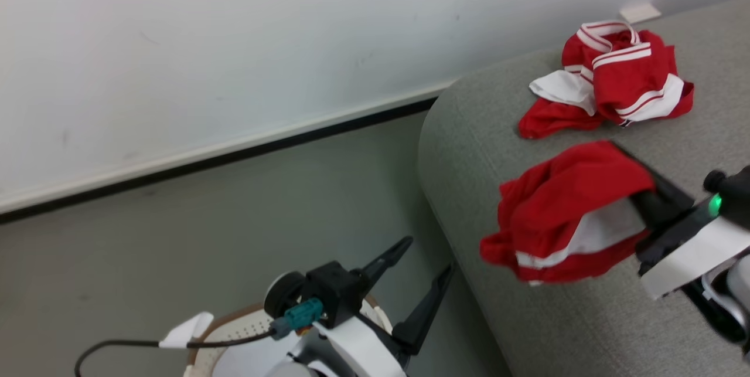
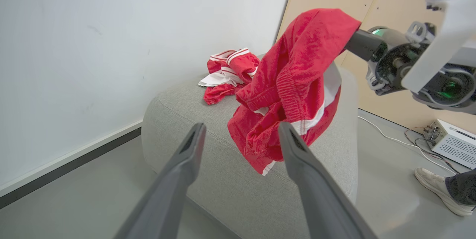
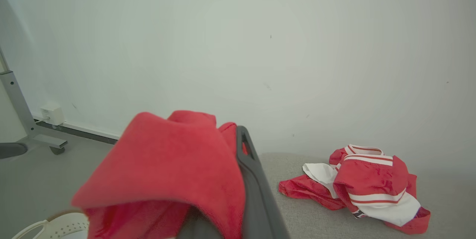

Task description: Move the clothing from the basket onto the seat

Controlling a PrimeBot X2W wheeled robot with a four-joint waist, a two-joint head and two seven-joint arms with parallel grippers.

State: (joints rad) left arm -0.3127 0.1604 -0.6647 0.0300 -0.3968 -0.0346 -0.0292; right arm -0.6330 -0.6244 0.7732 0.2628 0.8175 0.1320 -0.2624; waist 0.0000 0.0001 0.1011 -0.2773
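Observation:
My right gripper [image 1: 641, 198] is shut on a bright red piece of clothing [image 1: 562, 213] with white trim, holding it over the near end of the grey seat [image 1: 527, 318]. From the left wrist view the clothing [image 2: 293, 83] hangs bunched from the right gripper [image 2: 353, 40] above the seat [image 2: 208, 179]. In the right wrist view the cloth [image 3: 167, 168] drapes over my fingers [image 3: 253, 179]. A second red and white garment [image 1: 615, 78] lies crumpled further back on the seat. My left gripper [image 1: 428, 255] stands open and empty above the basket [image 1: 234, 330], beside the seat's end.
A white wall with a dark baseboard [image 1: 234, 154] runs behind the grey floor. A person's shoe [image 2: 438, 190], a white box [image 2: 452, 142] and cables lie on the floor beyond the seat. A wheeled metal stand foot [image 3: 33, 135] sits by the wall.

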